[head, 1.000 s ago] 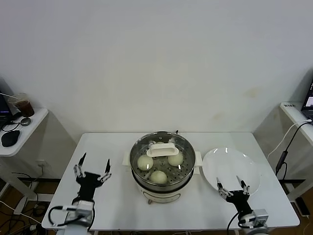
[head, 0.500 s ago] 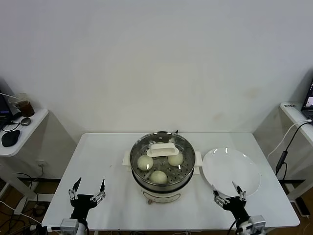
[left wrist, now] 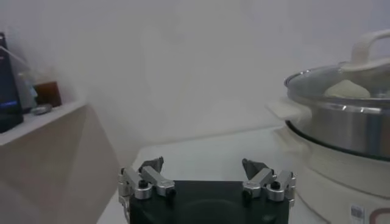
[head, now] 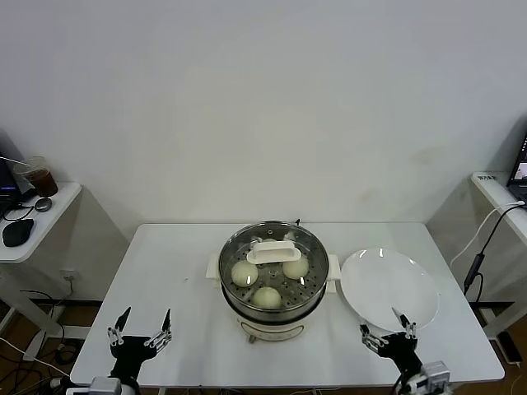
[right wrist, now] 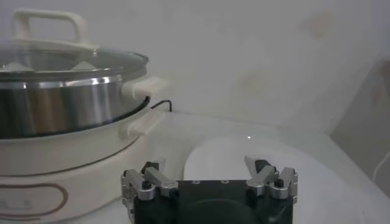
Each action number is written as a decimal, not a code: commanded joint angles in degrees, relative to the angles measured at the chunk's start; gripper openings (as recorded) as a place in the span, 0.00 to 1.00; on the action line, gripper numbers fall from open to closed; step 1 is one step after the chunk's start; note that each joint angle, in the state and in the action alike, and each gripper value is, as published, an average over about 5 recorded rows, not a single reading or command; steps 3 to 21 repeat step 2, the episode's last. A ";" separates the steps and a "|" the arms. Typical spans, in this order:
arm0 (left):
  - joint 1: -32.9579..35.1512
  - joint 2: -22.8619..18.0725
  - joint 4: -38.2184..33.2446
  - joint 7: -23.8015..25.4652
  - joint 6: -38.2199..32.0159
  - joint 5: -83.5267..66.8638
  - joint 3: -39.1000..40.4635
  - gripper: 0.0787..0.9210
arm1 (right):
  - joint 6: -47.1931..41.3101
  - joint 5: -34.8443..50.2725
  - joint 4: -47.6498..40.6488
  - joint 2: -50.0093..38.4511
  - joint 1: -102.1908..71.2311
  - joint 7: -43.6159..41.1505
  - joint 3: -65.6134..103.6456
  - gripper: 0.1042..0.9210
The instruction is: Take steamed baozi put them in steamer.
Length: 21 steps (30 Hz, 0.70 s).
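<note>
Steamed baozi (head: 266, 296) inside steamer (head: 273, 309) under lid (head: 272, 247); likely soft, light, squashable, grip gently at sides. Left claw (head: 138, 338) at 7 o'clock, right claw (head: 388, 332) at 5 o'clock: wide open, empty.

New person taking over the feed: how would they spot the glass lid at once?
On the white table, find the shiny steel steamer at its centre. The glass lid sits on top of it, closed over the baozi. Unlike the flat white plate beside it, it is see-through with a white handle.

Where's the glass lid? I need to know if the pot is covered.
In the head view, the glass lid sits on the steamer at table centre, left of the white plate.
</note>
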 commanded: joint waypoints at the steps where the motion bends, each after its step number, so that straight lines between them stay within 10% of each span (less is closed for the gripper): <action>1: 0.80 0.06 -0.76 0.39 0.19 -1.13 -0.61 0.88 | -1.86 -1.25 1.30 -0.04 -0.37 -1.15 0.46 0.88; 21: 0.77 0.06 -0.71 0.41 0.19 -1.13 -0.65 0.88 | -1.88 -1.27 1.26 -0.06 -0.33 -1.17 0.47 0.88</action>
